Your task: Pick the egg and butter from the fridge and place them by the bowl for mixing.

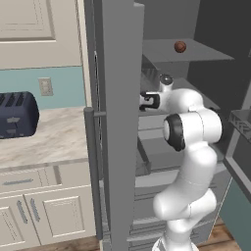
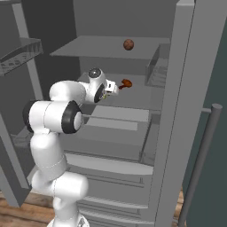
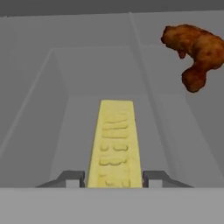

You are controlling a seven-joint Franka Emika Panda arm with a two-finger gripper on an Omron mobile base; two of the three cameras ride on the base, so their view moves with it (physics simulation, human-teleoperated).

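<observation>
1. Gripper [image 3: 113, 181] is closed on the butter [image 3: 114, 140], fingertips [image 3: 72, 178] clamping the near end so the stick can lift lengthwise off the fridge [image 2: 177, 88] shelf.
2. Egg [image 2: 128, 44] sits alone on the shelf above, apparently waiting its turn.
3. Orange-brown lumpy item [image 3: 194, 50] lies beside the butter, clear of the grip.

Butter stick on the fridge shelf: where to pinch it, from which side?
Pinch the pale-yellow rectangular butter stick across its narrow width at the near end, coming in along its length. Its long flat sides suit the fingers. The gripper is shut on it that way, apart from the orange-brown lumpy item.
</observation>
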